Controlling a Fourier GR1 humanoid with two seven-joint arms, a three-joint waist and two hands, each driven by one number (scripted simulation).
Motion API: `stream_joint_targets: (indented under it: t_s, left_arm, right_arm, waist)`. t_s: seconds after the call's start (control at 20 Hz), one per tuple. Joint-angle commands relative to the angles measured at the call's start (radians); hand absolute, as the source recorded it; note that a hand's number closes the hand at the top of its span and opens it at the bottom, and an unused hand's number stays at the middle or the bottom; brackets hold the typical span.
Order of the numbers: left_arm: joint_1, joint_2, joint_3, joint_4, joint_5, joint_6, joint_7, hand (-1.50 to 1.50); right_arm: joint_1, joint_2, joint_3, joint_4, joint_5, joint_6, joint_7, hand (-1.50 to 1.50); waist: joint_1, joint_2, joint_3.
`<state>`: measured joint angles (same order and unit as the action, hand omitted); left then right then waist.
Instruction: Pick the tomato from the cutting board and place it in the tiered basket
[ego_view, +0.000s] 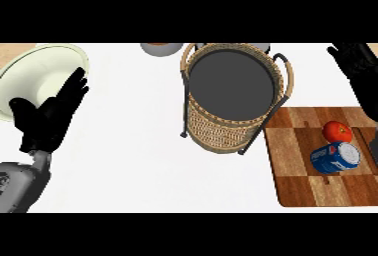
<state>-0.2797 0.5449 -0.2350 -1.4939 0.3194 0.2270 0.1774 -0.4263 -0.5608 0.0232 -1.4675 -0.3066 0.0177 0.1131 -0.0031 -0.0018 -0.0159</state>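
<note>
**Object location.** The tomato (337, 131) is located on the far right part of the cutting board (310, 187). A blue can (336, 158) lies on its side just in front of it, touching it or nearly so.

**Handling.** The tomato is judged to be light, smooth, round and easily bruised. It should be taken across its widest part from above or from the far side, since the near side is blocked by the can. If it is nudged, it is likely to roll.

**Hands.** The right hand (354, 62) is seen beyond the board with its fingers relaxed and spread, and nothing is held. The left hand (46, 117) rests at the left with its fingers straight, overlapping a cream plate (37, 65).

**Clearance.** The tiered basket (214, 127) stands just left of the board. Its raised handle and wicker rim must be cleared before the dark top tray is reached. Open counter (133, 165) is available in front of and to the left of the basket.
</note>
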Motion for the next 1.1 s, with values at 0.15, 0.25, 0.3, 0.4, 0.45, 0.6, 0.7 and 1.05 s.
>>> stream_joint_targets:
  t_s: [0.15,0.25,0.3,0.4,0.45,0.6,0.7,1.05]
  left_arm:
    - [0.176,-0.062,-0.004,0.048,-0.036,0.104,-0.044,0.00]
    - [0.229,-0.070,0.011,0.091,-0.041,0.140,-0.052,0.00]
    - [0.204,-0.068,0.014,0.077,-0.019,0.123,-0.025,0.00]
    - [0.254,-0.094,0.015,0.090,-0.010,0.141,-0.041,0.00]
    - [0.251,-0.110,0.014,0.085,-0.016,0.164,-0.039,0.00]
    - [0.309,-0.147,-0.027,0.075,-0.037,0.162,-0.100,0.00]
    - [0.338,-0.190,-0.054,0.085,-0.069,0.189,-0.146,0.00]
    - [0.352,-0.225,-0.096,0.091,-0.110,0.199,-0.183,0.00]
  right_arm:
    - [0.110,-0.144,-0.247,0.045,0.167,-0.310,-0.025,1.50]
    - [0.129,-0.190,-0.348,0.109,0.235,-0.454,-0.020,1.50]
    - [0.235,-0.222,-0.341,0.236,0.290,-0.489,0.107,1.50]
    - [0.212,-0.120,-0.506,0.237,0.222,-0.703,0.093,-1.50]
    - [0.219,-0.087,-0.548,0.225,0.218,-0.779,0.077,-1.50]
    - [0.287,0.048,-0.574,0.131,0.276,-0.982,-0.025,-1.50]
    - [0.396,0.125,-0.564,-0.043,0.264,-0.986,-0.049,-1.50]
    - [0.593,0.101,-0.275,-0.186,0.444,-0.868,0.409,-1.50]
  waist:
    - [-0.048,-0.013,0.014]
    - [-0.060,-0.006,0.011]
    - [-0.137,0.025,0.002]
    - [-0.136,-0.011,0.016]
    - [-0.130,-0.016,0.018]
    - [-0.070,-0.014,0.015]
    - [-0.055,-0.012,0.014]
    - [-0.009,0.001,0.007]
